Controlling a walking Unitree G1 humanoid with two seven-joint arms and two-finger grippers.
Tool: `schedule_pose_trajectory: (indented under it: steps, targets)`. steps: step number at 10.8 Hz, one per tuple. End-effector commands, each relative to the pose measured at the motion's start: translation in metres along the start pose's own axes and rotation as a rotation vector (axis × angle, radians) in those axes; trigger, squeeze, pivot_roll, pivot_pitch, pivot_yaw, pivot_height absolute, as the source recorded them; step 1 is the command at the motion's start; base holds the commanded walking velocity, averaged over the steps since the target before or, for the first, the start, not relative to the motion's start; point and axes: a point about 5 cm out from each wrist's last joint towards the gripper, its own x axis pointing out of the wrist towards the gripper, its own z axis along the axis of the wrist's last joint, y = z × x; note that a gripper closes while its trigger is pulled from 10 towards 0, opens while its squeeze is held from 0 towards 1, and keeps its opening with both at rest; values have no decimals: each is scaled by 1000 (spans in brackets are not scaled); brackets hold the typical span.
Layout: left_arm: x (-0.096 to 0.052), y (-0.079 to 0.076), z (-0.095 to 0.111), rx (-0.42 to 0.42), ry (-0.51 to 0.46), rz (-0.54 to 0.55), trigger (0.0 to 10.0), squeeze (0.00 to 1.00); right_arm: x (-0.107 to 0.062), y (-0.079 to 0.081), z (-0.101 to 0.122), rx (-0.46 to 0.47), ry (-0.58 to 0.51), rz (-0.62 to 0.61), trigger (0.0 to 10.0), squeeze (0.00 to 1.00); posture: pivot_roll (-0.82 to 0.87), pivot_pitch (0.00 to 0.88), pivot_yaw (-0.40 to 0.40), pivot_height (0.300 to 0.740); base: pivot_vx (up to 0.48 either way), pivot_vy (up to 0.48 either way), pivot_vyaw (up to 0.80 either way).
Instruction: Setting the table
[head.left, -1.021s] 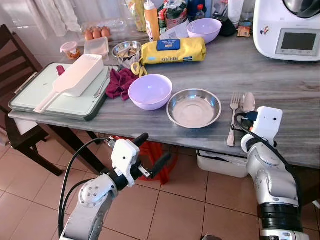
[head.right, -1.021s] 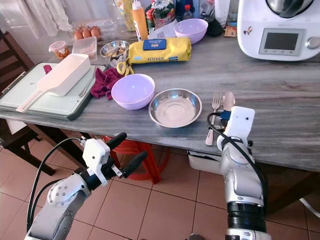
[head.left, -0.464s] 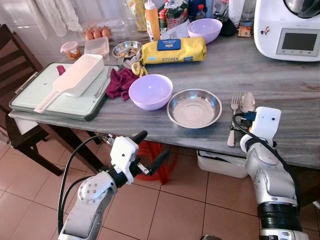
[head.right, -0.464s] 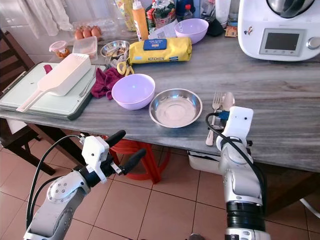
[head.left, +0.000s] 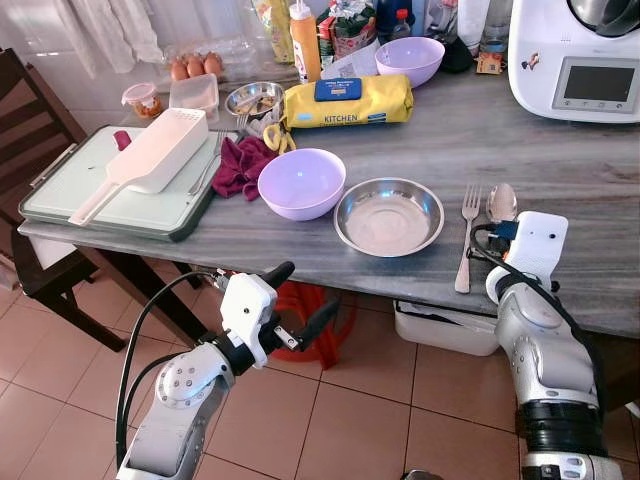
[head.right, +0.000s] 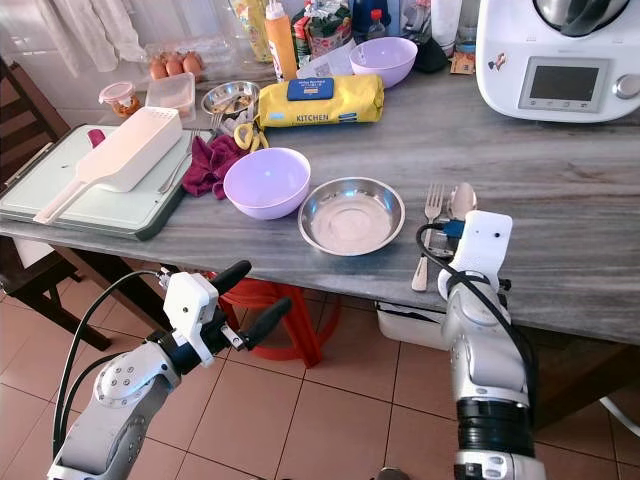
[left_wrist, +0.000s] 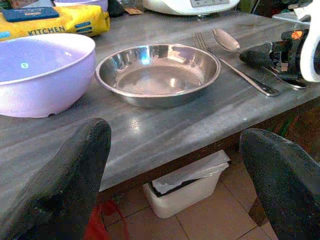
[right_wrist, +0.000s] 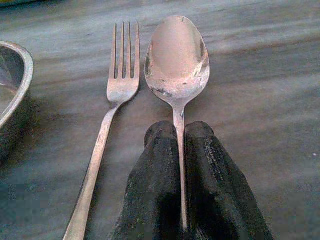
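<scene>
Your right gripper (right_wrist: 179, 150) is mostly hidden behind its own wrist from the head camera; the wrist view shows its two fingers pinched together on the handle of the spoon (right_wrist: 176, 57), whose end is covered by them. The spoon lies on the table (head.left: 560, 140), just right of the fork (head.left: 467, 232), both right of the steel bowl (head.left: 388, 215). You have two forks (one on the board at the left) and one spoon here, and two lilac bowls: one (head.left: 300, 182) just left of the steel bowl, one (head.left: 409, 59) well behind it. Your left gripper (head.left: 300, 300) hangs above table height, just off the front edge, in front of the steel bowl, fingers spread wide, holding nothing.
</scene>
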Motion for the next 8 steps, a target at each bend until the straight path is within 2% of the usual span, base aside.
schedule_pose_trajectory:
  steps: [1,2,3,4,5,8]
  targets:
    - [-5,5,-4,9,22,15,10000,0,0,0,-14,11,67,-3,10000,0,-93,124,160,740,0,0,0]
    - [-5,5,-4,9,22,15,10000,0,0,0,-15,13,69,-2,10000,0,-93,124,160,740,0,0,0]
    - [-5,5,-5,10,23,16,10000,0,1,0,-15,21,73,5,10000,596,-92,124,160,740,0,0,0]
    - [-5,5,-5,10,23,15,10000,0,2,1,-16,22,76,9,10000,933,-92,122,160,740,0,0,0]
    - [-5,5,-5,10,23,12,10000,0,2,1,-17,26,79,13,10000,1000,-91,121,161,740,0,0,0]
    - [-6,5,-5,16,24,9,10000,0,2,5,-15,35,65,30,10000,1000,-89,119,162,740,0,0,0]
